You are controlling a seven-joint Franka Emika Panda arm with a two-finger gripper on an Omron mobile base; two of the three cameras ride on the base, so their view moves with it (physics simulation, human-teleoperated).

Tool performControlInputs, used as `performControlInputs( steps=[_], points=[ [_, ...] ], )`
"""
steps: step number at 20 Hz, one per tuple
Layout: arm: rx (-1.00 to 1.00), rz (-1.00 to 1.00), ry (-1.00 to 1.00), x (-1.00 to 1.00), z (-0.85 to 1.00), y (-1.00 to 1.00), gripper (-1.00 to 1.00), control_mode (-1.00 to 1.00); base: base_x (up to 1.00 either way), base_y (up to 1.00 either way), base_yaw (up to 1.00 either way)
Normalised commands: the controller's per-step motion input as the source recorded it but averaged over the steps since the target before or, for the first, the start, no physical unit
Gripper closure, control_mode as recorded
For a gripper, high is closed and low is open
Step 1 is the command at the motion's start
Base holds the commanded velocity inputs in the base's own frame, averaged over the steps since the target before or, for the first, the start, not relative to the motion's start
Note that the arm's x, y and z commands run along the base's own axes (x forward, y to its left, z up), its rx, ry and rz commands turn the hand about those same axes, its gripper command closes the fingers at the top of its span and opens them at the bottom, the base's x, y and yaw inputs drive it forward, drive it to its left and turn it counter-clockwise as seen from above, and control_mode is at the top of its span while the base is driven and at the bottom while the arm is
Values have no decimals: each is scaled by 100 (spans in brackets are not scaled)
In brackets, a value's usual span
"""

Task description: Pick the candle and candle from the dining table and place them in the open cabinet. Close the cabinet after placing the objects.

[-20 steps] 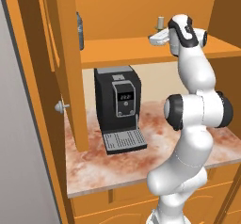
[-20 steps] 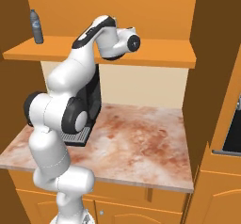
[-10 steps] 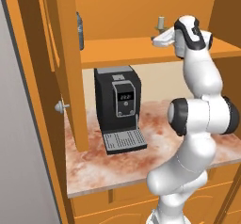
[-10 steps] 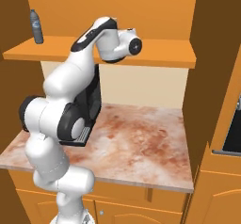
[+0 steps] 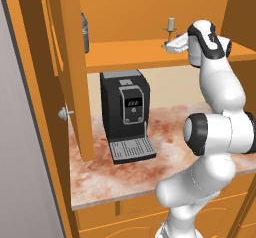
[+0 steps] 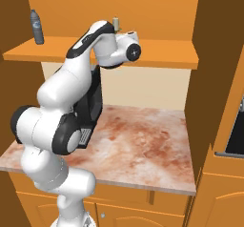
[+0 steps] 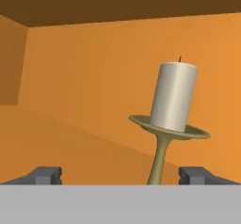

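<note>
Standing on shelf: the pale candle (image 7: 173, 96) in its brass-gold stemmed holder is seen upright on the cabinet shelf (image 5: 130, 49), its stem rising between the two dark fingertips (image 7: 44, 175) in the hand view.
End effector: the end effector (image 7: 123, 176) is held wide, its tips well apart on either side of the stem; nothing is gripped, and the candle stands on its own.
Step in hand: placing of this candle is judged done, with the release complete; the retreat from the shelf is already under way.
Second candle: the olive candle on its dark base cannot be made out in these views, so whether it is already stored cannot be told.
Next move: a continued straight pull-back of the hand is called for, level and without sideways drift, so that the stem is not brushed by either tip.
Risk: the holder is tall on a thin stem and is judged easy to topple if touched.
Other things: a grey-blue bottle (image 6: 37, 26) stands at the far left of the shelf, well apart from the candle; a black coffee machine (image 5: 126, 114) sits on the marbled worktop (image 6: 143, 140) below.
In the way: the open cabinet door (image 5: 60, 67) stands at the left, to be swung shut once both candles are stored.
</note>
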Motion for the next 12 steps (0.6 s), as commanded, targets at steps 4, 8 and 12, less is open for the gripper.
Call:
performControlInputs(
  steps=[4,8,12],
  points=[
    [0,-16,0,-50,1,0,-100,-100,0,0,0],
    [0,-14,0,-45,7,-1,-100,-100,0,0,0],
    [0,-11,0,-28,13,-7,-100,-100,0,0,0]
  ],
)
